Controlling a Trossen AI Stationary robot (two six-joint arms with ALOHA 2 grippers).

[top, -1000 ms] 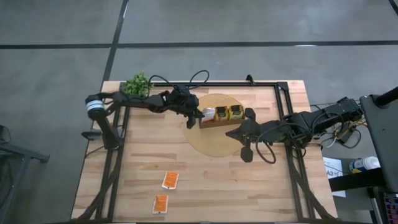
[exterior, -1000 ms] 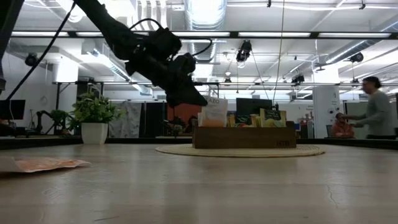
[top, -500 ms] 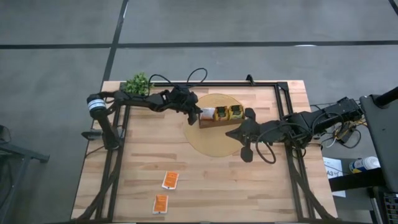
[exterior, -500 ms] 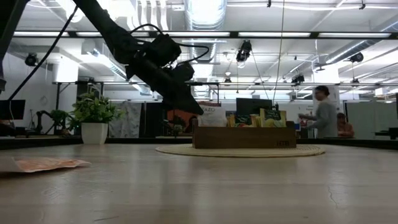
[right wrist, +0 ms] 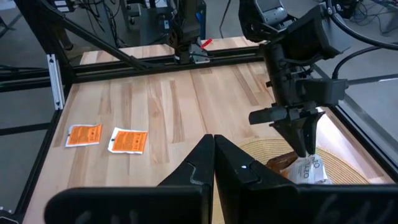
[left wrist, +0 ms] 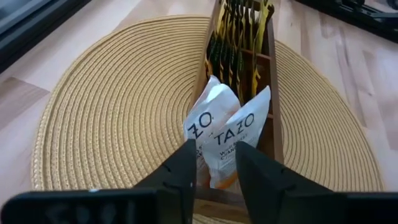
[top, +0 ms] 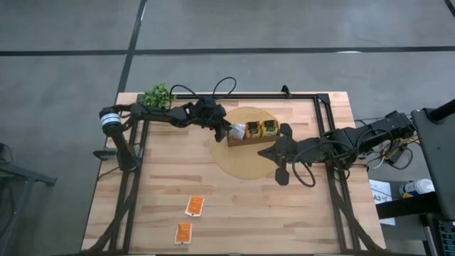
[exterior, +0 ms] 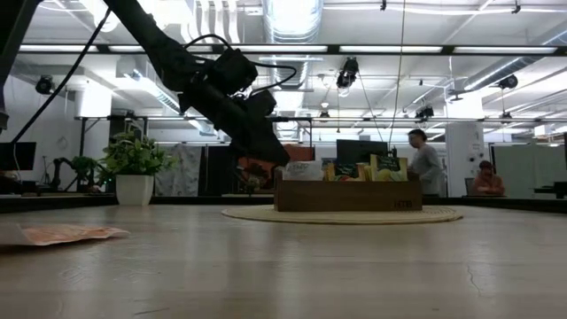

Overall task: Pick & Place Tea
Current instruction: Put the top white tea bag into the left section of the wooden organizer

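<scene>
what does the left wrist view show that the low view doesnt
Only the left wrist view: two white Tazo sachets standing in the box's near compartment, with the left gripper open just above them, and the full weave of the mat.

Only the low view: a potted plant, one orange sachet lying on the table, and a person in the room behind.

Both: the wooden box of tea on the mat.

An open-plan robotics lab or industrial workshop: exposed silver ventilation ducts (exterior: 282, 19) and strip lights run under a high ceiling, above a grey concrete floor (top: 64, 71). A black metal frame (right wrist: 93, 46) edges the pale wooden desk (top: 234, 213), and people (exterior: 425, 164) stand among distant workstations.
</scene>
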